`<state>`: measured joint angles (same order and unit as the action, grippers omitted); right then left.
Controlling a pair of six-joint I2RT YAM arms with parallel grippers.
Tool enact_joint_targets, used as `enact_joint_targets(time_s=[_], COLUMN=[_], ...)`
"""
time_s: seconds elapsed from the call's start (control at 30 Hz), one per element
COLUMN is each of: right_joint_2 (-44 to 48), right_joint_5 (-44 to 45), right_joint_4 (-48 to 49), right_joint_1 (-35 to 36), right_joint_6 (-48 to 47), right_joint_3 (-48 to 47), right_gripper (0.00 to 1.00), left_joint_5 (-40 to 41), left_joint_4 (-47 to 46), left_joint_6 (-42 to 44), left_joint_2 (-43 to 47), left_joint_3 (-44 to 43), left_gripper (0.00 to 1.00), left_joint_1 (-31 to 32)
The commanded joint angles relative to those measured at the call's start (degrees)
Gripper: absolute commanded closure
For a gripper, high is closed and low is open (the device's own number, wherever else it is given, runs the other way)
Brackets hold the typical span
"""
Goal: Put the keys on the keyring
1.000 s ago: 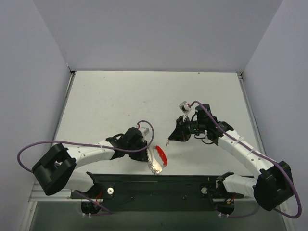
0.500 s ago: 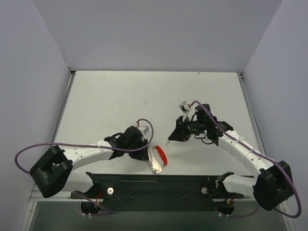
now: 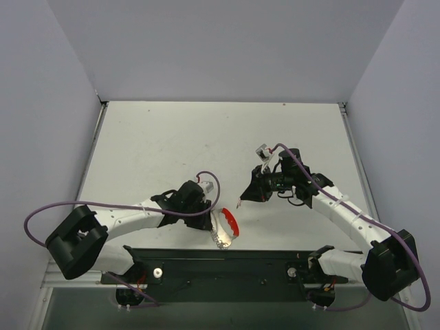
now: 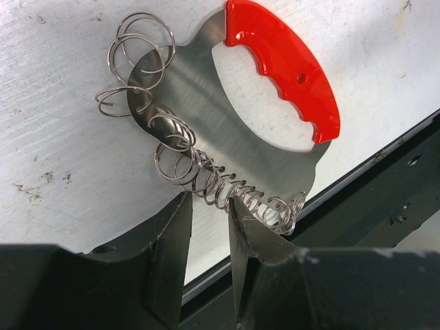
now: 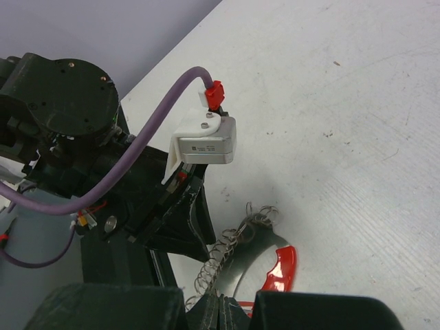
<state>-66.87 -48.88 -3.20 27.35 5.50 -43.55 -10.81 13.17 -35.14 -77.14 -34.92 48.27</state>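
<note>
The keyring lies flat on the white table by its near edge. It is a steel crescent with a red arc and several wire loops along its toothed edge. It also shows in the top view and the right wrist view. My left gripper is narrowly open, its fingertips at the looped edge, also seen from above. My right gripper is shut above the ring. It holds the tiny red-headed key, only a red sliver of which shows in the right wrist view.
A black rail runs along the table's near edge just in front of the ring. The left arm's wrist camera and purple cable fill the left of the right wrist view. Grey walls enclose the table.
The left arm's rear link and cable shifted slightly and came back. Both grippers, the key and the keyring stay where they were.
</note>
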Motion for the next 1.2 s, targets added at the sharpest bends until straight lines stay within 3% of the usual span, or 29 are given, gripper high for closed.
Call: enact_joint_targets(time_s=[0.0, 0.47, 0.6, 0.9, 1.17], right_joint_2=[0.34, 0.60, 0.69, 0.25, 0.34], right_joint_5=[-1.83, -1.83, -1.83, -2.18, -2.18], right_joint_4=[2.15, 2.06, 2.15, 2.76, 2.67], right_joint_1=[-0.37, -0.37, -0.37, -0.28, -0.11], right_joint_6=[-0.05, -0.05, -0.14, 0.30, 0.66], right_joint_3=[0.40, 0.66, 0.66, 0.83, 0.92], right_gripper=[1.00, 1.00, 1.00, 1.00, 1.00], left_joint_5=[-1.49, -2.20, -2.73, -1.14, -3.87], left_joint_4=[-1.65, -2.53, -2.80, -1.83, -3.59], left_joint_6=[-0.02, -0.20, -0.28, -0.90, -3.36], left_joint_2=[-0.81, -1.96, -1.87, 2.25, 5.34], left_joint_3=[-1.91, -1.82, -1.82, -0.86, 0.99], left_gripper=[0.62, 0.68, 0.67, 0.53, 0.58], left_joint_1=[-0.11, -0.02, 0.07, 0.77, 1.47])
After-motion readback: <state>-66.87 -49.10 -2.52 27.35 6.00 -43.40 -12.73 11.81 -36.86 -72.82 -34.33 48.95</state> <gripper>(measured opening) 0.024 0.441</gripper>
